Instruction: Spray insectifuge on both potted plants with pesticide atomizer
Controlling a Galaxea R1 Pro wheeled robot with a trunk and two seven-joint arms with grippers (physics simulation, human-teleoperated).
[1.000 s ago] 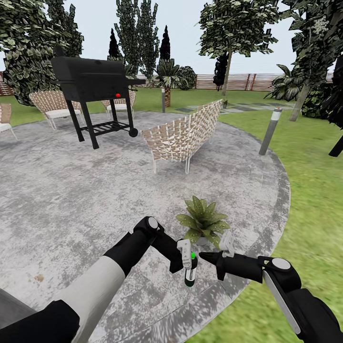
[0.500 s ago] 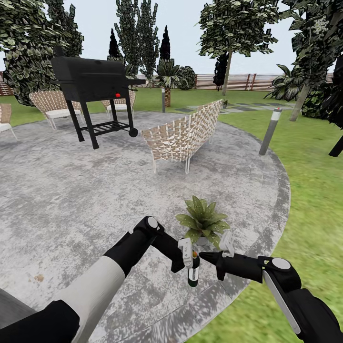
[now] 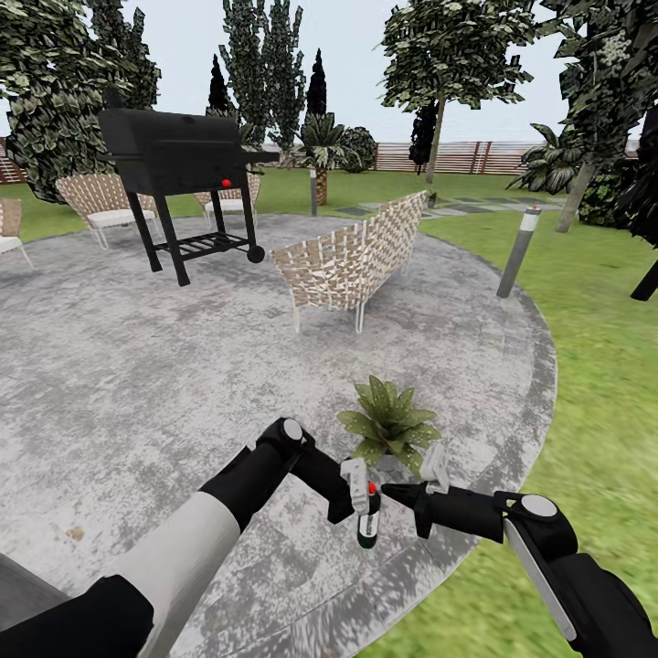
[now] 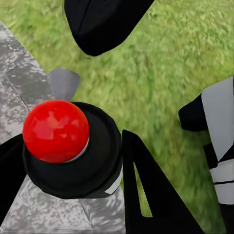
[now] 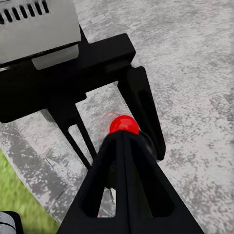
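Head view puts the pesticide atomizer (image 3: 368, 517) upright in your left gripper (image 3: 358, 493), its long axis close to vertical, red cap up and dark green end down, hanging over the paved patio (image 3: 137, 384) near its grass-side edge. Your left wrist view looks straight down on that red cap (image 4: 56, 130), with a dark finger (image 4: 156, 195) pressed to the black collar on each side, so you have the left hand clamped on the sprayer. Your right gripper (image 3: 393, 492) comes in from the other side; in the head view its dark fingers narrow to one tip just beside the cap, and the right wrist view shows them drawn together to a point (image 5: 124, 139) under the red ball, gripping nothing. Whether that tip touches the cap, you cannot tell. What the coming spray turns on, as a judgement, is direction: the potted plant (image 3: 390, 422) sits just beyond the sprayer, farther from you and slightly to your right, near but apart. The left arm carries the bottle, so aiming is its job; the right tip is the nearer one for pressing the top.
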